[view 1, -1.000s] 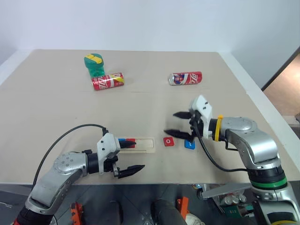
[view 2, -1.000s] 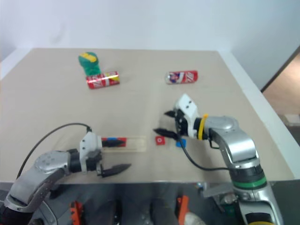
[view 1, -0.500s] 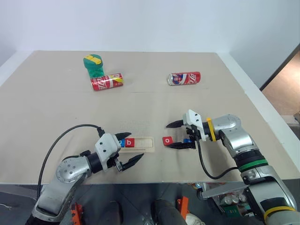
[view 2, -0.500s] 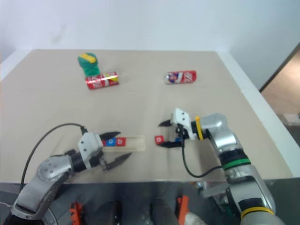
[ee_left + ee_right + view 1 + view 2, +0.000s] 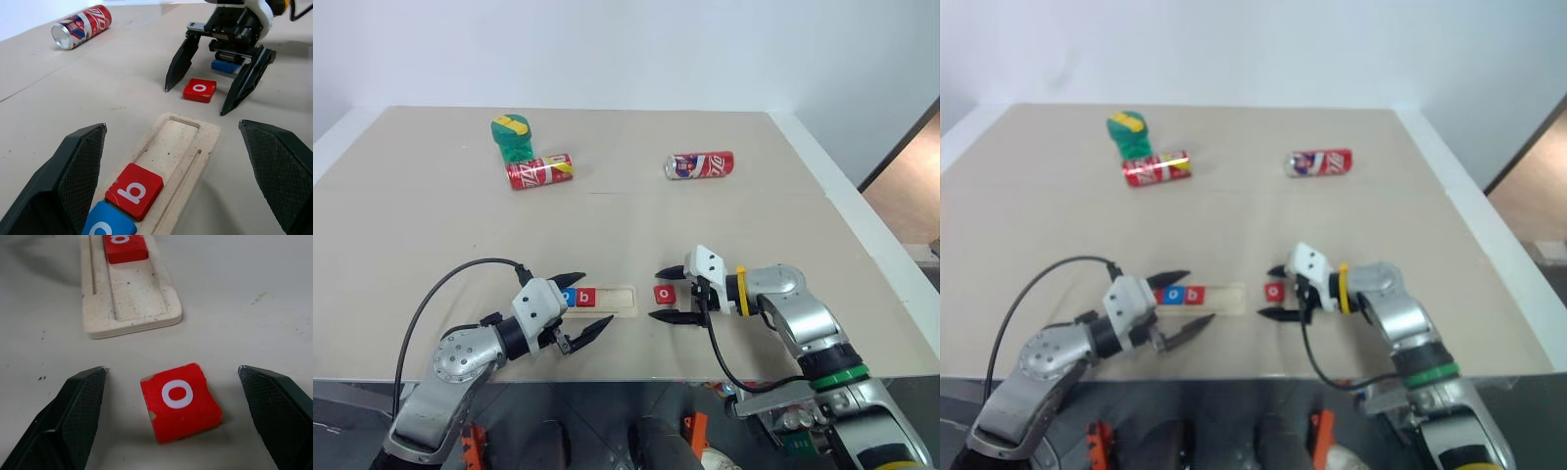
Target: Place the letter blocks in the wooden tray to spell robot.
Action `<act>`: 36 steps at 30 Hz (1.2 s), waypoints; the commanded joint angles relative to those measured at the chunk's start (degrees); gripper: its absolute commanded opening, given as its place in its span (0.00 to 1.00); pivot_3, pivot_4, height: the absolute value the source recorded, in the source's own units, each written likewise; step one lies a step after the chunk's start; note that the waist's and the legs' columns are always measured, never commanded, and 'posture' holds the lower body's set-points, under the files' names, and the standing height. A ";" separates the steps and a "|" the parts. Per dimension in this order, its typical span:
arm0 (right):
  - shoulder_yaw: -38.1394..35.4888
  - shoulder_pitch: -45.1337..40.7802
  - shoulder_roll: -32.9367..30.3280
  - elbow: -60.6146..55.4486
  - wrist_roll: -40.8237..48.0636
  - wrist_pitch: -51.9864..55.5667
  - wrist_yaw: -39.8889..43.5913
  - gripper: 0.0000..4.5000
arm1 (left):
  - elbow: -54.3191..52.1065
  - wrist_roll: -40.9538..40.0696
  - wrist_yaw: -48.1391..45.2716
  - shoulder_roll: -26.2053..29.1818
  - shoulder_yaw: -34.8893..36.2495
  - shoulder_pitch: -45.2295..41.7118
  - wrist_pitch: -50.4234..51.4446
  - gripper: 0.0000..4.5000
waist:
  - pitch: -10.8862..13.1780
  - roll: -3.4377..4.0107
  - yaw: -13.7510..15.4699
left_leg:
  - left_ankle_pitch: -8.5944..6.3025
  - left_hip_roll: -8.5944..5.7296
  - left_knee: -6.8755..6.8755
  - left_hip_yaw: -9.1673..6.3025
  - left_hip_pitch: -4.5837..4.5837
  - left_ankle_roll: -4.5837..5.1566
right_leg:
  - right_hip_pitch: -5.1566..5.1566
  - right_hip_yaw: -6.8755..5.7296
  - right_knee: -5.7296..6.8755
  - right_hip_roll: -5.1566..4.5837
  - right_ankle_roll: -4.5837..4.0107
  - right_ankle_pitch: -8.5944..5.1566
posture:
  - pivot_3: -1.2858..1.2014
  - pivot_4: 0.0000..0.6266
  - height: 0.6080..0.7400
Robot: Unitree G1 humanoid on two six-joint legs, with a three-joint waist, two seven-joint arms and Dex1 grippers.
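**Two tiles seated that I can see, the second "o" next**

The wooden tray (image 5: pixel 602 300) lies near the front edge of the table, and its right-hand stretch is bare. In its groove I can make out a blue o tile (image 5: pixel 108 226) with a red b tile (image 5: pixel 134 190) touching it on the right; whether an r sits further left I cannot tell, as the left gripper (image 5: pixel 576 313) covers that end. Outside the tray lie a red o tile (image 5: pixel 181 401), just beside the tray's right end, and a blue tile (image 5: pixel 225 66) to the right of it — presumably the t, though its letter is hidden. So two slots at least are left to fill.

The right gripper (image 5: pixel 668 292) has its fingers spread wide, one tip on either side of the red o tile, touching nothing. The left gripper is likewise fully spread and empty — it hovers at the tray's left end.
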 commanded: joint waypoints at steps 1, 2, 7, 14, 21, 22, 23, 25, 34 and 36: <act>-0.89 6.31 -1.20 -13.27 -1.10 8.46 -6.56 0.94 | -0.85 -0.74 0.10 -0.31 -0.04 -0.68 0.33 1.00 | -0.01 0.00 -0.02 | 0.00 0.00 0.00 0.00 0.00 0.00 | 0.00 0.00 0.00 0.00 0.00 -0.01 | 0.52 0.24 1.00; -0.96 6.97 -1.47 -14.68 -1.05 9.54 -7.13 0.94 | -0.80 -0.83 -0.04 -0.24 -0.05 -0.68 0.43 1.00 | -0.01 0.00 -0.03 | -0.01 0.00 0.00 0.02 0.00 -0.01 | -0.01 0.02 0.00 0.00 0.03 -0.02 | 0.52 0.24 1.00; -1.38 8.99 -2.08 -18.76 -0.40 13.02 -8.91 0.67 | -0.50 -1.03 -0.60 -0.09 -0.06 -0.96 0.63 1.00 | -0.01 0.00 0.01 | -0.01 -0.01 0.00 0.01 0.00 -0.01 | 0.00 0.01 0.00 -0.01 0.02 -0.03 | 0.52 0.24 1.00; -1.61 11.45 -2.47 -22.71 0.11 16.59 -11.44 0.27 | -0.36 -0.91 -0.79 0.07 -0.06 -0.98 1.08 1.00 | -0.02 -0.01 0.01 | 0.00 -0.04 0.05 0.02 0.00 -0.01 | 0.02 0.03 -0.01 -0.04 0.03 -0.03 | 0.52 0.24 1.00; -2.57 8.25 -0.79 -24.53 2.38 19.05 -13.87 0.27 | -1.25 -1.51 0.92 0.17 3.10 1.79 1.14 1.00 | -0.02 -0.01 -0.03 | -0.01 -0.03 0.05 0.02 0.00 -0.01 | 0.02 0.03 -0.02 -0.04 0.04 -0.03 | 0.52 0.24 1.00; -2.49 6.23 -0.23 -24.17 3.05 19.19 -13.52 0.27 | -1.45 -2.02 1.02 0.30 4.07 2.58 1.18 1.00 | 0.00 0.00 -0.17 | -0.01 -0.02 0.05 0.03 0.00 -0.01 | 0.01 0.03 -0.02 -0.03 0.03 -0.03 | 0.52 0.24 1.00; -2.16 3.88 0.49 -23.71 3.65 19.41 -13.01 0.27 | -1.67 -2.66 0.99 0.41 5.04 3.60 1.10 1.00 | 0.01 0.02 -0.36 | -0.01 0.00 0.05 0.05 0.00 -0.01 | -0.04 0.05 -0.01 -0.02 0.00 -0.01 | 0.52 0.24 1.00; -1.04 0.35 1.51 -22.98 4.39 19.36 -11.71 0.27 | -2.05 -3.79 0.97 0.44 6.45 5.24 1.19 1.00 | 0.02 0.03 -0.53 | 0.00 0.08 0.05 0.06 0.00 -0.01 | -0.14 0.07 -0.01 0.00 -0.16 0.11 | 0.52 0.24 1.00; 7.73 -7.88 6.34 -15.50 1.74 13.75 -7.59 0.27 | -3.06 -9.67 3.26 -1.21 9.49 6.83 5.09 1.00 | 0.00 0.00 -0.06 | 0.00 0.05 0.01 0.04 -0.09 -0.01 | -0.12 -0.06 -0.02 -0.03 -0.09 -0.03 | 0.52 0.24 1.00; 8.62 -8.17 6.77 -13.76 0.96 12.14 -7.22 0.27 | -3.67 -9.95 3.49 -1.29 9.09 6.97 5.57 1.00 | 0.00 0.00 -0.02 | -0.01 0.00 0.01 0.04 -0.11 -0.02 | -0.13 -0.05 -0.02 -0.08 -0.03 -0.05 | 0.52 0.24 1.00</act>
